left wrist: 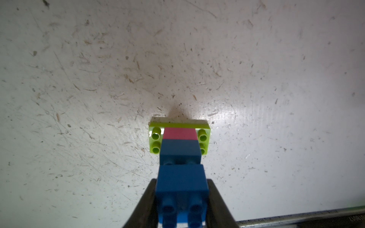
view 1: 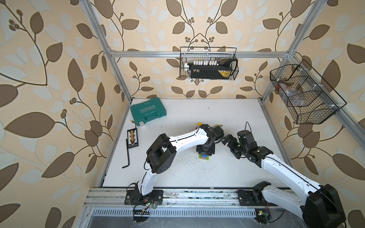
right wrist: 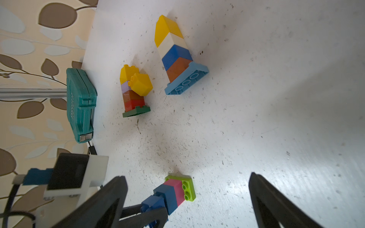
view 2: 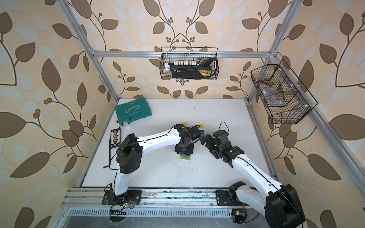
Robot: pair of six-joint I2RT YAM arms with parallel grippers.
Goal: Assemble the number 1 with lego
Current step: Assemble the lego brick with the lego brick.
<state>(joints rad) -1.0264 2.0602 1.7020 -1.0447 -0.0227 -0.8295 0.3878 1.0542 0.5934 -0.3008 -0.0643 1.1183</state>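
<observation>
One blue brick [left wrist: 181, 177] is clamped in the left gripper [left wrist: 181, 189], jaws tight on its sides. It sits directly over the stack [right wrist: 177, 191] in the middle of the table [left wrist: 79, 79]: lime plate [left wrist: 179, 125], pink brick [left wrist: 179, 133], dark blue brick [left wrist: 179, 151], studs showing in the seam. Right gripper [right wrist: 186, 175] is spread wide, holding nothing, near the stack, not touching. Farther back: light-blue-based tower [right wrist: 177, 55], green-based tower [right wrist: 134, 94].

Bricks [left wrist: 181, 150]: glossy moulded plastic. Surface [left wrist: 98, 79]: white, semi-gloss, scratched. Fingers [right wrist: 266, 197]: matt black. Case [view 1: 148, 111]: teal textured plastic. Frame [view 1: 148, 53]: brushed metal. Baskets [view 1: 316, 114]: black wire mesh.
</observation>
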